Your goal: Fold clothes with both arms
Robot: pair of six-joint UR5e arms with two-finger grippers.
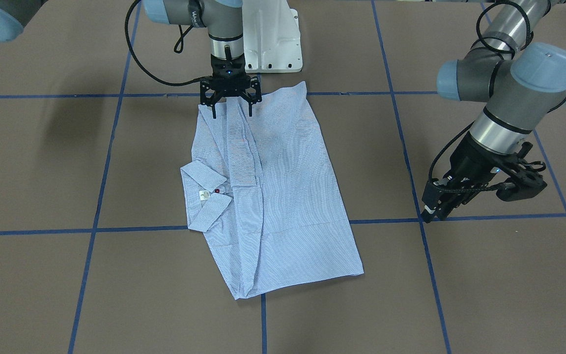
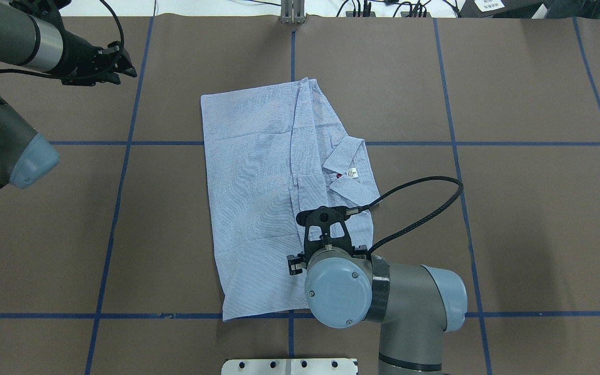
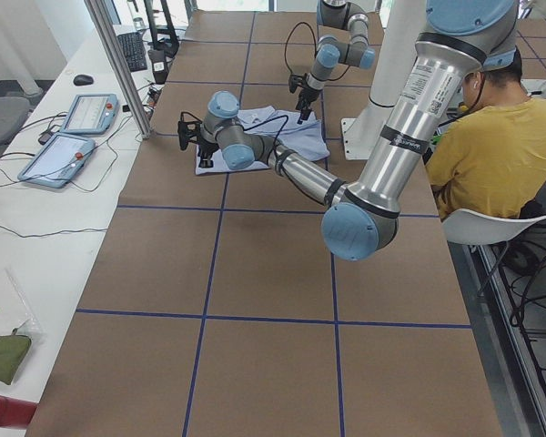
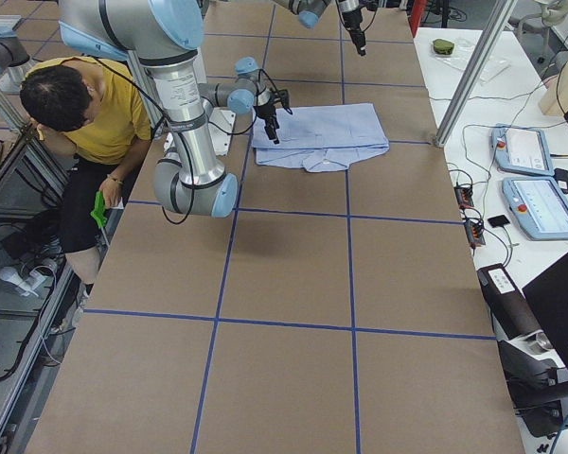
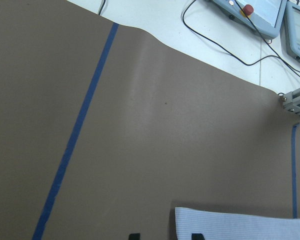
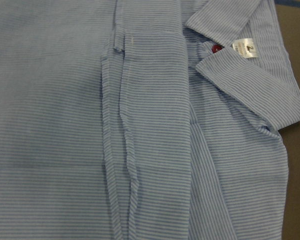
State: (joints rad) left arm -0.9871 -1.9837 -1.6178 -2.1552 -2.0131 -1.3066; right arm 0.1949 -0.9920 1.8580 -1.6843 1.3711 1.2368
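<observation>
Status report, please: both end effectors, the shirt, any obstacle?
Right end effector open above striped shirt. Left end effector open, away from shirt. Shirt partly folded, flat on table. Nothing blocking.

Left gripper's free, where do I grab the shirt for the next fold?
Probably the far left corner of the shirt, coming in low from the robot's left. That edge lies flat, uncovered and faces the open left gripper, while the right gripper hovers over the near end.
</observation>
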